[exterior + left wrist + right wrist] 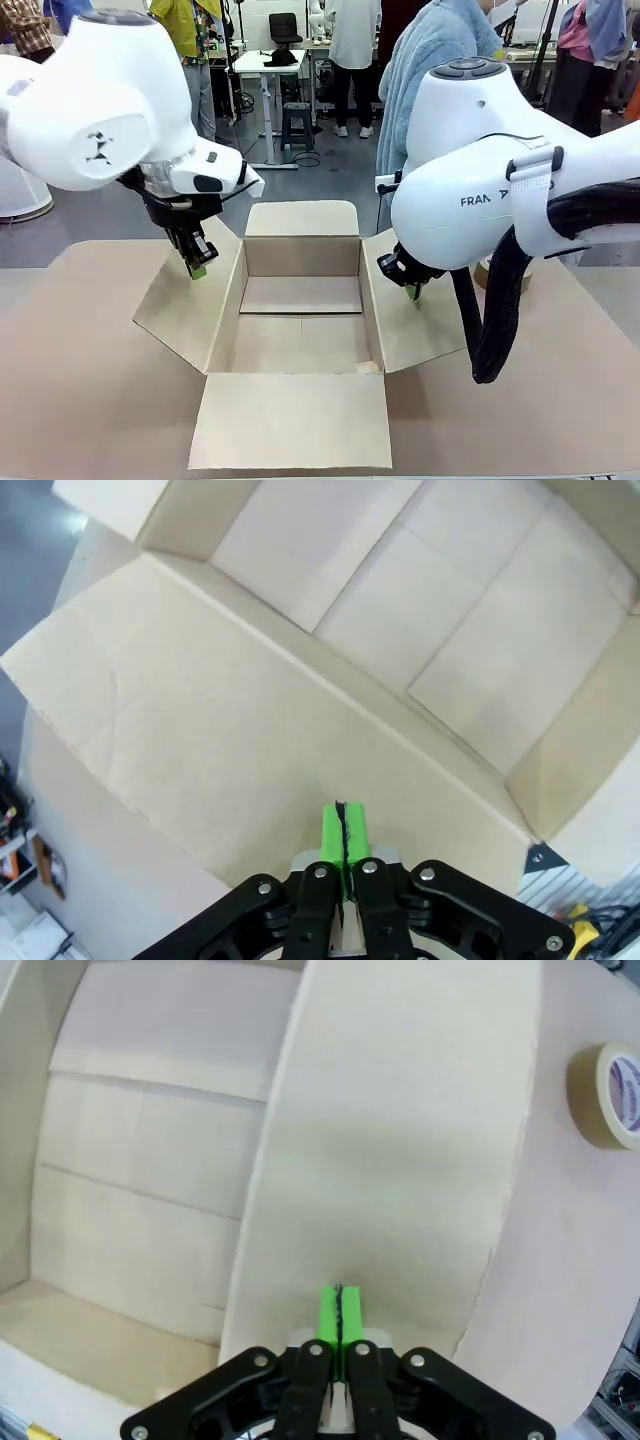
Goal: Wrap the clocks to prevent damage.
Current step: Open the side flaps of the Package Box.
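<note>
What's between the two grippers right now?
The open box, its floor bare, seen in the front view; left gripper and right gripper hang over its side flaps.

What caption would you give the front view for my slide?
Left gripper and right gripper, both shut, poised at opposite sides of an open cardboard box.

The cardboard box point(300, 340) is plain light brown on flaps and floor alike, with no print. The table point(80, 380) is a matching pale brown, unpatterned. The left arm point(100, 100) and right arm point(480, 190) are glossy white; the right arm bears grey lettering and a black cable point(490, 330). The left gripper point(343, 812) and right gripper point(340, 1294) are black with bright green pads. The tape roll point(608, 1095) is beige with a white core printed in purple. The person's fleece point(430, 60) is light blue.
</note>
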### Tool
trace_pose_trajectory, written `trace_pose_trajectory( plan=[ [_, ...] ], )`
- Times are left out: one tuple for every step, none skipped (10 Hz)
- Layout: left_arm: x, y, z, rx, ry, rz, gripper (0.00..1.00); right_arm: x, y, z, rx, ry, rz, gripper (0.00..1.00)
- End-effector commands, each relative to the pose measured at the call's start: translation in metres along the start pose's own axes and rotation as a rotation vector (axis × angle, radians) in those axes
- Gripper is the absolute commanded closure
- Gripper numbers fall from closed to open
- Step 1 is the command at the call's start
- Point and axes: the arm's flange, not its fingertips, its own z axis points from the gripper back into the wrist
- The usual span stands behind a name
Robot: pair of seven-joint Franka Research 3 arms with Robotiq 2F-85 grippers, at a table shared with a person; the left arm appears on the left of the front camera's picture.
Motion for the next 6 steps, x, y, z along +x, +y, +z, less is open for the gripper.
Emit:
trace_pose_trajectory(
  plan=[
    [0.014,0.003,-0.004,0.09,0.023,0.06,1.0,0.009,0.01,-0.007,-0.084,0.005,-0.047,0.99],
    [0.015,0.007,-0.009,0.154,0.025,0.106,1.0,0.01,0.009,-0.011,-0.092,0.013,-0.056,0.99],
    [0.013,0.011,-0.014,0.173,0.033,0.13,1.0,0.01,0.007,-0.013,-0.098,0.016,-0.065,0.99],
    [0.012,0.018,-0.019,0.196,0.041,0.162,1.0,0.011,0.005,-0.016,-0.096,0.024,-0.076,0.99],
    [0.01,0.025,-0.026,0.194,0.052,0.191,1.0,0.012,0.003,-0.018,-0.1,0.024,-0.089,0.99],
    [0.007,0.032,-0.032,0.178,0.056,0.214,1.0,0.012,0.001,-0.02,-0.096,0.03,-0.093,0.99]
  ],
)
